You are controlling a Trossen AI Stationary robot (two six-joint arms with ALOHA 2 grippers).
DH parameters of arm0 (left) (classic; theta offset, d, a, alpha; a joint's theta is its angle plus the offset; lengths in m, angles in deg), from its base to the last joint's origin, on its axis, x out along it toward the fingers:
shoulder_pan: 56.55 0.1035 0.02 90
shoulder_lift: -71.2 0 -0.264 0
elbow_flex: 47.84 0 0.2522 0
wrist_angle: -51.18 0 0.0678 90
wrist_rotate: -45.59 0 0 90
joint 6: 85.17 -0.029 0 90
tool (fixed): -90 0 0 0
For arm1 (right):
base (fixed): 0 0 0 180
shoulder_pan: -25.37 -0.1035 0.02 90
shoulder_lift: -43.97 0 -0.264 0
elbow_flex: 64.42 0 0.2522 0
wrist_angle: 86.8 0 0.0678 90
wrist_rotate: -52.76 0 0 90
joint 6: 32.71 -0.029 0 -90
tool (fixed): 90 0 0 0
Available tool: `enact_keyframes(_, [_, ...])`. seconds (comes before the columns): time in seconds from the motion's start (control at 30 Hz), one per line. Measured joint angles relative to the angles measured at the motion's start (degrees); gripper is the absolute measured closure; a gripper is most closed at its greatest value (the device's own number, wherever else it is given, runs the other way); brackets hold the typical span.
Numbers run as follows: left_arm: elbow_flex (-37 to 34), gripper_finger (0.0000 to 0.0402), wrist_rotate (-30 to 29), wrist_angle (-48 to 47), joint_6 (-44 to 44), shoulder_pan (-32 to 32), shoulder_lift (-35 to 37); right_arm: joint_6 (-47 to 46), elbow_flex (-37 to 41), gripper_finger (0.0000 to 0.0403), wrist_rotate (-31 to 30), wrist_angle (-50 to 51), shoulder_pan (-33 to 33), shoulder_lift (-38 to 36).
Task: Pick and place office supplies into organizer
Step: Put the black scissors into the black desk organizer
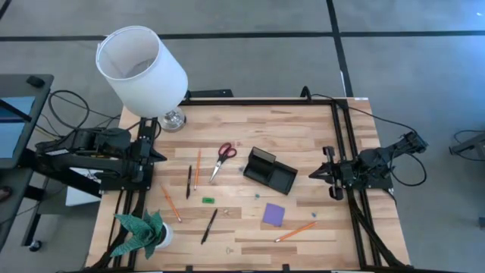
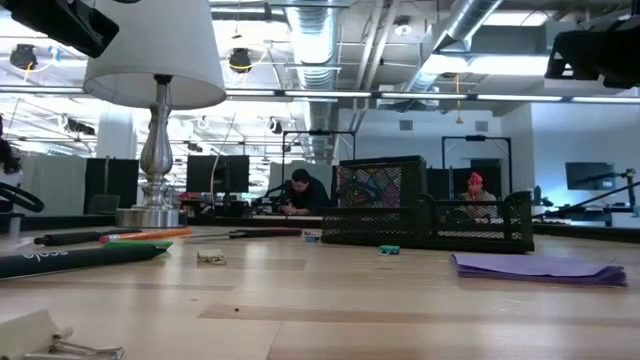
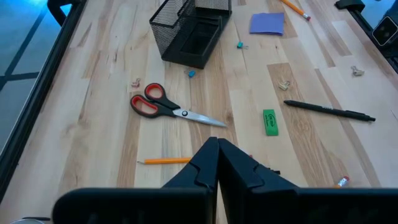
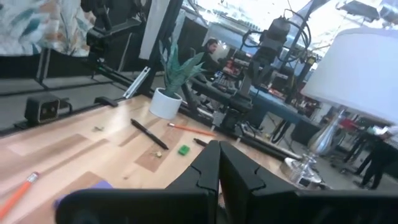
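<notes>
Both arms wait at the edges of the pale wood-plank tabletop [image 1: 303,133], left gripper [image 3: 217,152] and right gripper [image 4: 217,155] w/ jaws clenched, nothing held. Black wire-mesh organizer [image 1: 270,171] sits near mid-tabletop, a bit toward the right arm. Red-handled scissors [image 1: 222,158] lie just left of it, apart from it; purple square note pad [image 1: 273,214] lies nearer the front edge, w/ an orange pencil [image 1: 295,232] beside it. More orange pencils [image 1: 197,168] & black pens [image 1: 208,226] lie scattered on the left half, small green piece [image 1: 208,200] between them. White-shaded lamp [image 1: 144,72] and green paper plant [image 1: 140,231] stand on the left side.
</notes>
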Motion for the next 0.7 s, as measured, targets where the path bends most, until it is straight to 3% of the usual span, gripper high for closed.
enact_keyframes(0.17, [0.00, 0.0401, 0.00, -0.02, 0.00, 0.00, 0.00, -1.89, -0.03, 0.0390, -3.89, -2.31, 0.04, 0.00])
enact_keyframes(0.37, [0.00, 0.0401, 0.00, -0.02, 0.00, 0.01, -0.02, -12.31, -0.05, 0.0337, -9.08, -2.58, 0.04, 0.17])
enact_keyframes(0.7, [0.00, 0.0401, 0.00, 0.00, 0.00, 0.02, -0.01, -26.80, 0.36, 0.0256, -6.01, -2.09, -0.98, 7.14])
